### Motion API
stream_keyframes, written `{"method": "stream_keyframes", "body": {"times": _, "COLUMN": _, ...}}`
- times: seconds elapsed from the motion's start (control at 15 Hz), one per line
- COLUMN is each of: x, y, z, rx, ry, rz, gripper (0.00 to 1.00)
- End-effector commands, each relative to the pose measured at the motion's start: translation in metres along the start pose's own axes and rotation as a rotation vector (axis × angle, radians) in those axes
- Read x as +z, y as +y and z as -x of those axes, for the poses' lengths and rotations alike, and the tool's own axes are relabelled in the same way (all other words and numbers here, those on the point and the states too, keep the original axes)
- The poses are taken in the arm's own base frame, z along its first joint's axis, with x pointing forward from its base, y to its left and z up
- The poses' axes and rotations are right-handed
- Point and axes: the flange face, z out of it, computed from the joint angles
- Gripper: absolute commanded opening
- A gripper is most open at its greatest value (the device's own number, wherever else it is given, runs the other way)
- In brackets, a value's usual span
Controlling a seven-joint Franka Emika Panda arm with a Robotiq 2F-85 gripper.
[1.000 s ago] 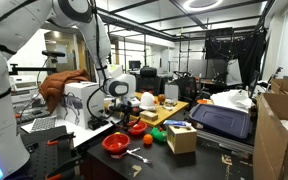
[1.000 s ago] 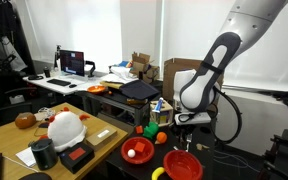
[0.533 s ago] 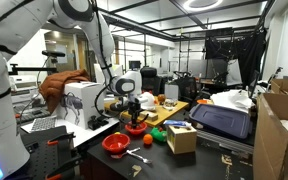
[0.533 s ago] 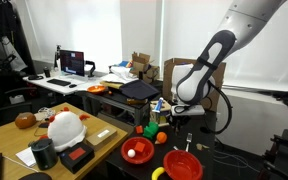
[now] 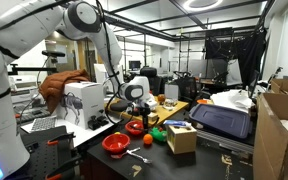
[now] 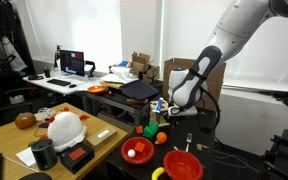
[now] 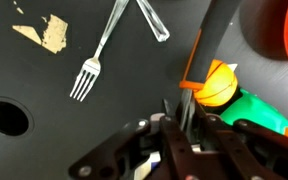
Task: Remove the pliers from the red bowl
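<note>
Pincer [image 7: 184,118] has swung off the red bowl [image 5: 115,145]; in an exterior view it stands at the bowl's 1 o'clock.
It is clenched on the pliers [image 7: 210,45], held clear of the bowl. Recommended: carry to bare worktop [image 7: 44,90], lower to contact, then release.
</note>
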Motion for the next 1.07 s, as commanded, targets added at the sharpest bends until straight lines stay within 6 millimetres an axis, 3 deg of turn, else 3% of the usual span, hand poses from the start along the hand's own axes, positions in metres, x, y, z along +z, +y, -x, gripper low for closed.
{"method": "stream_keyframes", "body": {"times": 0.0, "x": 0.011, "y": 0.009, "z": -0.035, "rx": -0.003, "ry": 0.076, "rz": 0.021, "gripper": 0.05}}
{"method": "stream_keyframes", "body": {"times": 0.13, "x": 0.019, "y": 0.02, "z": -0.049, "rx": 0.018, "ry": 0.09, "rz": 0.041, "gripper": 0.05}}
{"method": "stream_keyframes", "body": {"times": 0.4, "x": 0.04, "y": 0.038, "z": -0.059, "rx": 0.049, "ry": 0.086, "rz": 0.07, "gripper": 0.05}}
{"method": "stream_keyframes", "body": {"times": 0.8, "x": 0.076, "y": 0.055, "z": -0.048, "rx": 0.054, "ry": 0.083, "rz": 0.122, "gripper": 0.05}}
{"method": "stream_keyframes", "body": {"times": 0.87, "x": 0.08, "y": 0.057, "z": -0.045, "rx": 0.048, "ry": 0.092, "rz": 0.138, "gripper": 0.45}}
{"method": "stream_keyframes", "body": {"times": 0.93, "x": 0.084, "y": 0.06, "z": -0.042, "rx": 0.044, "ry": 0.094, "rz": 0.149, "gripper": 0.46}}
{"method": "stream_keyframes", "body": {"times": 1.0, "x": 0.087, "y": 0.062, "z": -0.04, "rx": 0.036, "ry": 0.104, "rz": 0.16, "gripper": 0.53}}
